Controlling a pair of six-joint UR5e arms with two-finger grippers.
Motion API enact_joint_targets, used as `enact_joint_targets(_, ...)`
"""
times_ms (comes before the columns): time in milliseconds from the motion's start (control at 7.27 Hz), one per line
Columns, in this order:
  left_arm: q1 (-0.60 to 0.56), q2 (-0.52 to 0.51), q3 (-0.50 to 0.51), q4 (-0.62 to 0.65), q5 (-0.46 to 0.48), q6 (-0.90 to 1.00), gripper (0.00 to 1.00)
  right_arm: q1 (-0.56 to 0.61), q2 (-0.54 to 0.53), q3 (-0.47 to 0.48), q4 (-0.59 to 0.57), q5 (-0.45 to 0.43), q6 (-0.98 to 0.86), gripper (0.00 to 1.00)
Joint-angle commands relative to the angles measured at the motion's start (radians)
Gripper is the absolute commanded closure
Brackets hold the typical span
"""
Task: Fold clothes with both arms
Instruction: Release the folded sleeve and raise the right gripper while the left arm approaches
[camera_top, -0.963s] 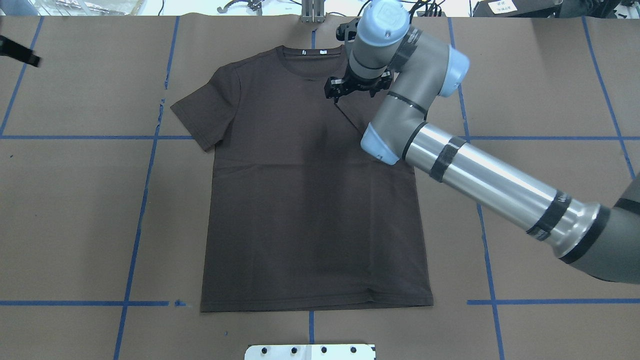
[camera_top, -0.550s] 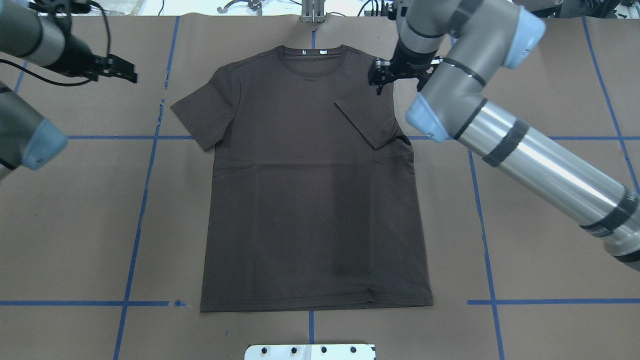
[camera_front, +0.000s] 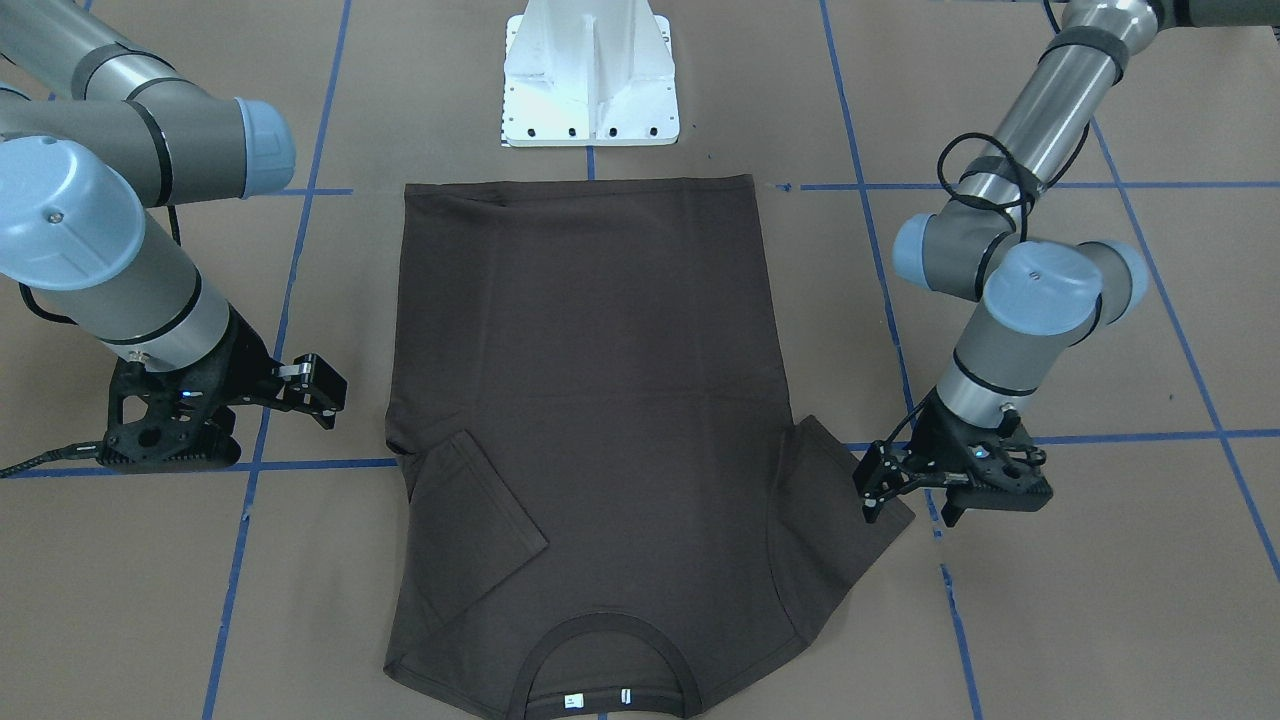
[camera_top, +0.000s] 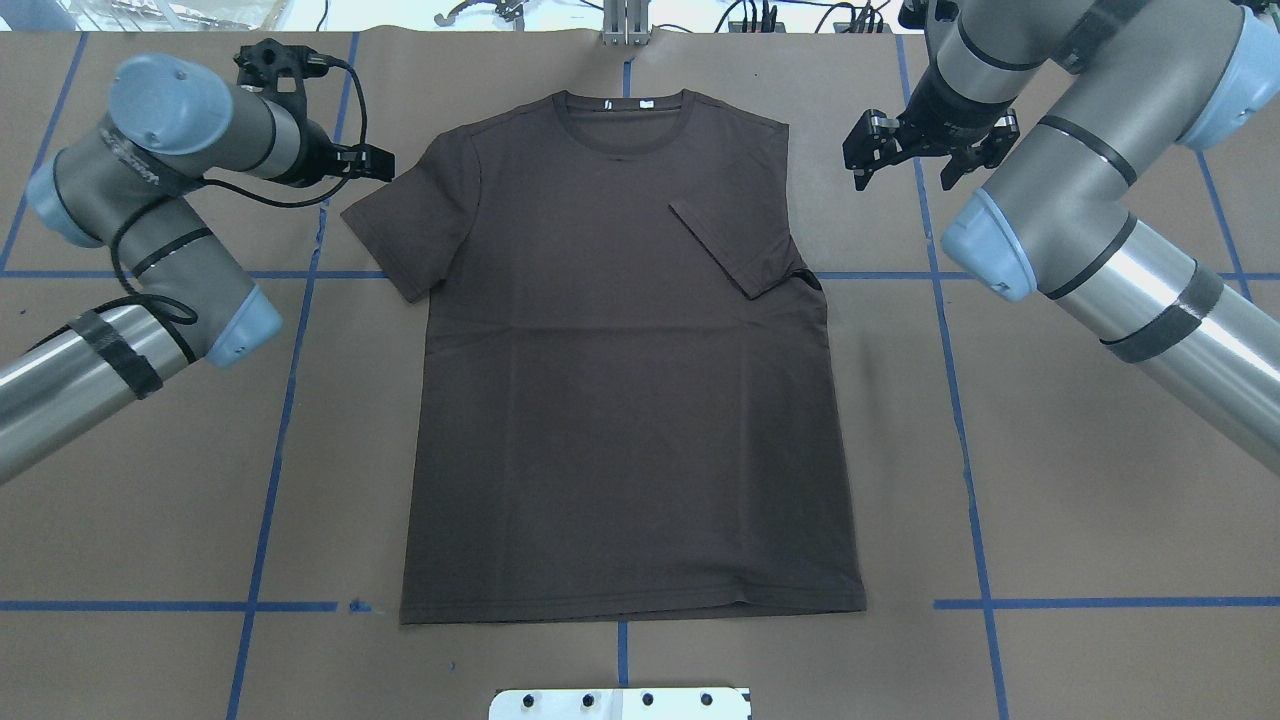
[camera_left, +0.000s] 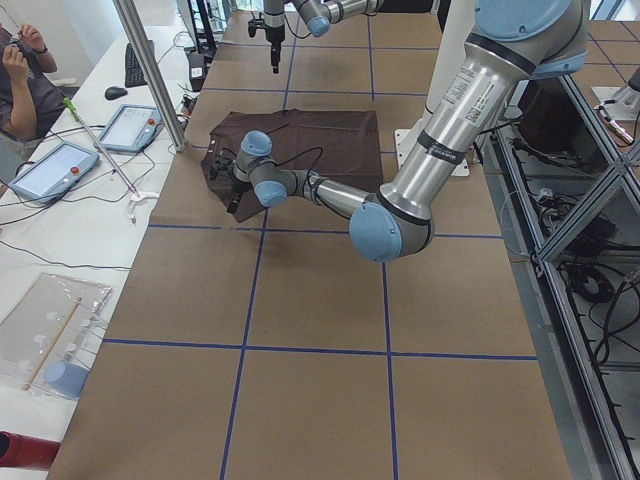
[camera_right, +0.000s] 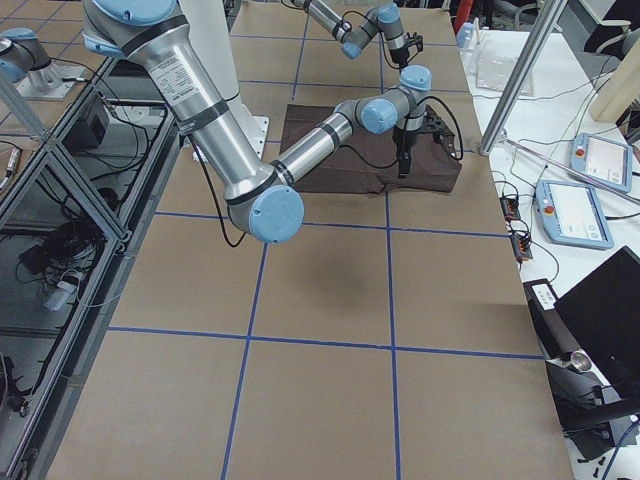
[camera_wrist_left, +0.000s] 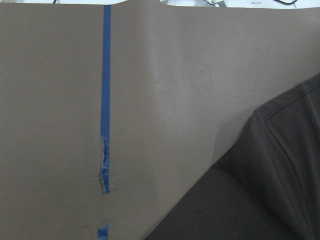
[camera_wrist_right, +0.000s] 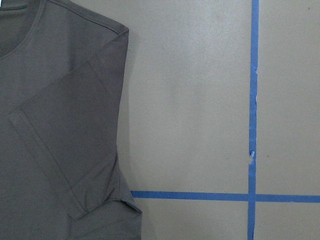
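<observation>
The dark brown T-shirt (camera_top: 620, 400) lies flat on the brown table, collar and white tags (camera_top: 625, 103) at the far edge. Its right sleeve (camera_top: 735, 245) is folded in over the chest. The left sleeve (camera_top: 400, 230) is spread out flat. My left gripper (camera_top: 378, 165) hangs just above that sleeve's outer edge (camera_front: 850, 520), and the front view shows my left gripper (camera_front: 908, 505) open and empty. My right gripper (camera_top: 902, 172) is open and empty over bare table, to the right of the shirt's shoulder. The right wrist view shows the folded sleeve (camera_wrist_right: 65, 140).
Blue tape lines (camera_top: 290, 380) grid the table. The white bolted pedestal (camera_front: 590, 80) stands at the robot's side, near the shirt's hem. A metal post (camera_left: 150, 70) and a side table with tablets (camera_left: 55, 170) lie beyond the far edge, where a person (camera_left: 20, 80) stands.
My right gripper left the folded sleeve lying on the chest and swung right, off the shirt. My left arm came in from the left up to the left sleeve.
</observation>
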Motion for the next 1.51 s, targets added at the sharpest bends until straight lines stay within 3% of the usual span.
enact_joint_targets(0, 0.016, -0.020, 0.085, -0.051, 0.055, -0.042, 0.09, -0.014, 0.000, 0.003, 0.008, 0.000, 0.009, 0.00)
enact_joint_targets(1376, 0.043, 0.003, 0.068, -0.028, 0.046, -0.102, 0.13, -0.034, 0.005, -0.002, 0.008, -0.001, 0.019, 0.00)
